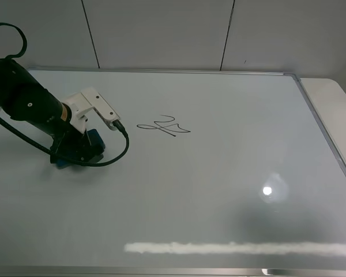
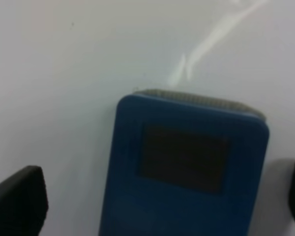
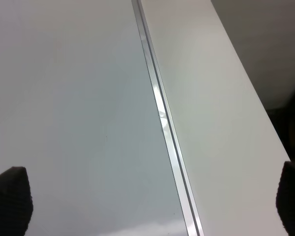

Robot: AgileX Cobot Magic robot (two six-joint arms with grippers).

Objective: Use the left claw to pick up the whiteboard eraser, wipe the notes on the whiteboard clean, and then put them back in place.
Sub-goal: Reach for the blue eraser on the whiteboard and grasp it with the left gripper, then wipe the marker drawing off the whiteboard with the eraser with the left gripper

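Pale wall panels (image 1: pixel 161 32) at back; whiteboard (image 1: pixel 219 190) lies flat and fills most of the high view, with a white table strip (image 1: pixel 334 104) past its silver frame (image 3: pixel 162 118) on the right. Left claw (image 1: pixel 79 153) is down at the board's left part, its white wrist module (image 1: pixel 95 107) uppermost and a black cable (image 1: pixel 120 151) looping beside it. Whiteboard eraser (image 2: pixel 187 172) lies flat on the board directly under the claw: blue body, dark rectangular patch on top, grey felt showing along one end. In the left wrist view the two black fingers (image 2: pixel 17 201) stand either side of the eraser with bare board showing between each finger and the block, so the jaws are spread wide and grip nothing. Notes (image 1: pixel 164 126), a thin black scribble, sit to the right of the claw, near but apart from it, unsmeared. Glare streak (image 1: pixel 236 248) runs along the near edge; a round light spot (image 1: pixel 267 190) lies above it. Right gripper (image 3: pixel 150 201) hangs over the board's right frame, fingers far apart, nothing between them.
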